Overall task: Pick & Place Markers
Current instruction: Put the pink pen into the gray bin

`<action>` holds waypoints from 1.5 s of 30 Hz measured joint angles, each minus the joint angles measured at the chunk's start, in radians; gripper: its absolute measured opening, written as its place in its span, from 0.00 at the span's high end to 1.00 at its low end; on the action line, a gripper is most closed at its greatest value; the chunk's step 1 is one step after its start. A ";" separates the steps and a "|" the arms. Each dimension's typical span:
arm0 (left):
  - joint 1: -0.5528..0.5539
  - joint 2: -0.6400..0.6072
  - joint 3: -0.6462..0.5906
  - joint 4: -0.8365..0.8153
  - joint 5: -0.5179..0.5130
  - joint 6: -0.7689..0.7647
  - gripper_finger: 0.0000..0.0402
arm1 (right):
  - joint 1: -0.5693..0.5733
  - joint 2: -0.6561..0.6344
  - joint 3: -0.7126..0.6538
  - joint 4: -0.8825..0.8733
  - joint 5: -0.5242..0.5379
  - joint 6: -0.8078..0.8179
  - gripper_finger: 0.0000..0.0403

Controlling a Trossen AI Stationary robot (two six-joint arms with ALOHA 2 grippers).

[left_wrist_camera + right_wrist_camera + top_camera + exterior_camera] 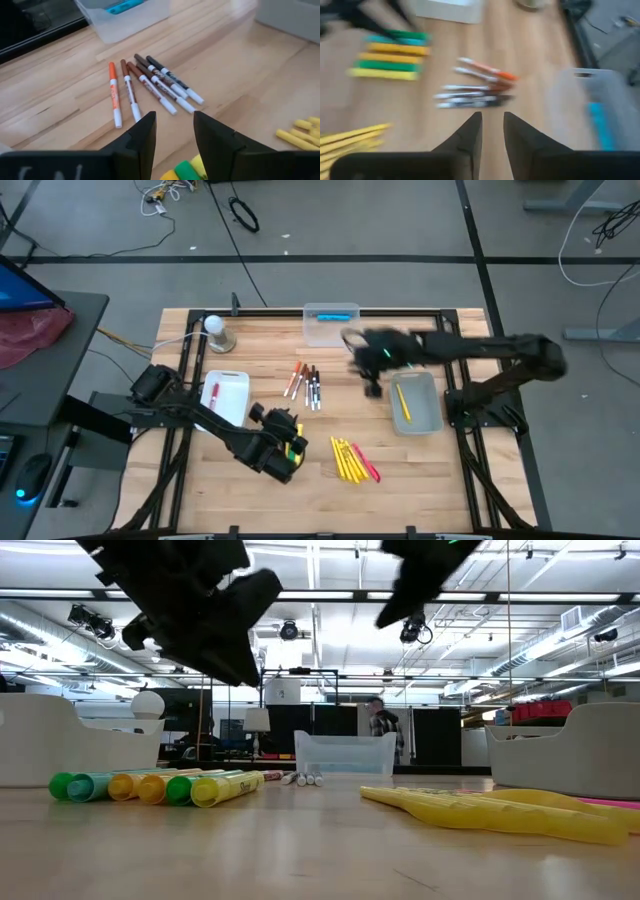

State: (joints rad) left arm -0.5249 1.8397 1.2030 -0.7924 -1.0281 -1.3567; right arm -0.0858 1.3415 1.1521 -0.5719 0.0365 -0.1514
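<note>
Overhead, right end effector (372,370) above thin markers (305,383)

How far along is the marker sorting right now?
Done: one red marker in the white tray, a blue one in the clear bin, a yellow one in the grey bin. In hand: nothing. Left: thin markers, chunky markers, slim yellow markers.

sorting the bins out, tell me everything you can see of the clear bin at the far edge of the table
The clear bin is a small rectangular tub of see-through plastic, open at the top, sitting upright on the wooden table at the middle of its far edge. One blue marker lies inside it along the far wall. Nothing else touches it: the thin white markers lie apart on the wood in front of it, and neither gripper is at it.
</note>
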 joint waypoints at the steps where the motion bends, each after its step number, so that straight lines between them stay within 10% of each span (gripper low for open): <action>1: -0.005 0.000 0.000 0.006 -0.007 -0.001 0.66 | 0.046 -0.040 -0.055 0.021 0.000 0.031 0.81; 16: 0.012 0.000 0.000 0.294 -0.112 0.198 0.66 | 0.702 -0.147 -0.489 0.367 0.272 0.584 0.96; 24: 0.078 0.000 0.000 0.417 -0.105 0.463 0.66 | 0.724 -0.083 -0.525 0.525 0.273 0.672 0.96; 36: 0.178 0.000 0.000 0.477 0.007 0.648 0.66 | 0.674 0.095 -0.494 0.576 0.243 0.718 0.52; 45: 0.210 0.000 0.000 0.521 0.053 0.689 0.66 | 0.674 0.252 -0.364 0.408 0.263 0.625 0.46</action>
State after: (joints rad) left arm -0.3145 1.8397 1.2034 -0.2715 -0.9755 -0.6678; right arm 0.5884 1.5938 0.7880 -0.1636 0.2997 0.4736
